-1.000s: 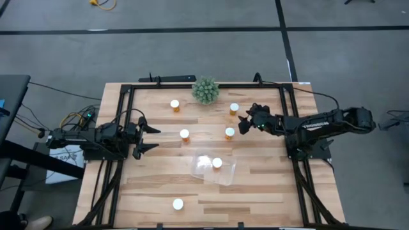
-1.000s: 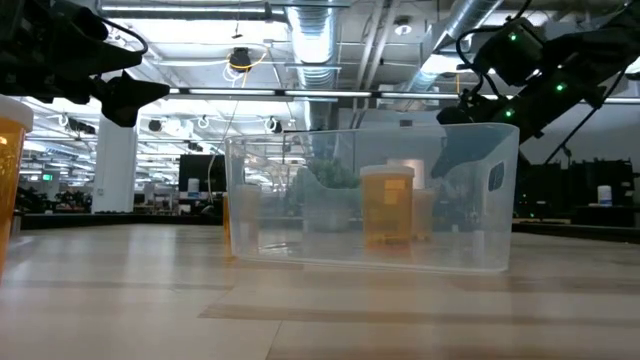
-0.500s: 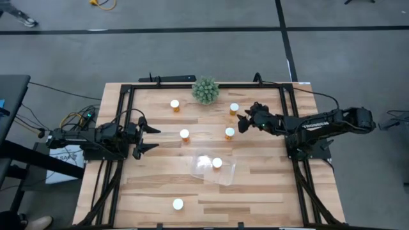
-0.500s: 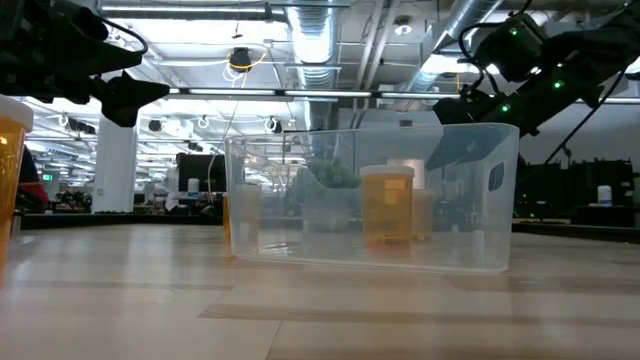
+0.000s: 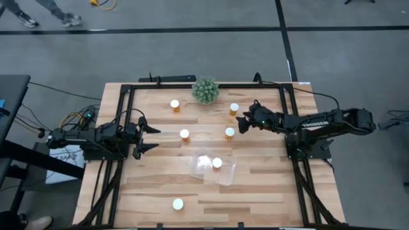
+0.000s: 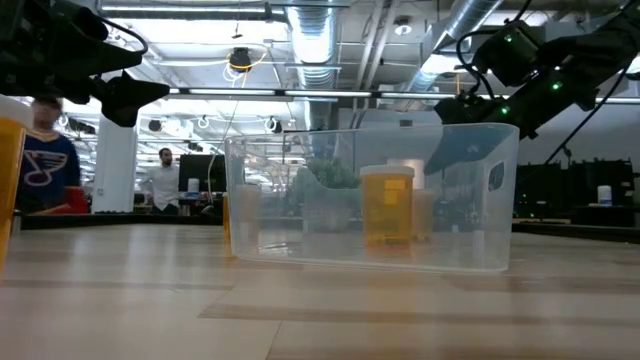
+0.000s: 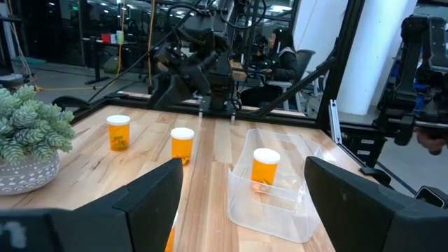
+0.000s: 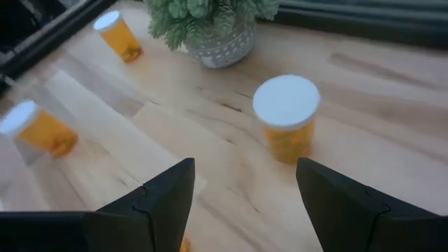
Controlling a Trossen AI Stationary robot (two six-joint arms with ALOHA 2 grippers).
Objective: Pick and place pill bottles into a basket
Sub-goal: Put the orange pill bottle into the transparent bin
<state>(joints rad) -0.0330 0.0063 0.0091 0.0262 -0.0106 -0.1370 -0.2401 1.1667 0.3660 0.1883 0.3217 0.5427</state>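
Six orange pill bottles with white caps stand upright. One (image 5: 217,163) is inside the clear basket (image 5: 225,176). Five stand on the table: far left (image 5: 174,105), beside the plant (image 5: 234,108), two at mid-table (image 5: 184,135) (image 5: 229,133), and one near the front edge (image 5: 177,204). My right gripper (image 5: 243,122) is open and hovers between the bottle beside the plant (image 8: 285,115) and the right mid-table bottle, touching neither. My left gripper (image 5: 148,137) is open and empty at the table's left, facing the basket (image 7: 280,199).
A spiky green potted plant (image 5: 205,90) stands at the far edge, close to the bottle beside it. A black metal frame (image 5: 121,128) runs around the table. People show in the room beyond the table in the low view (image 6: 45,160).
My right gripper has stayed at about the same height above the table, still open. No bottle has moved, nor has the basket.
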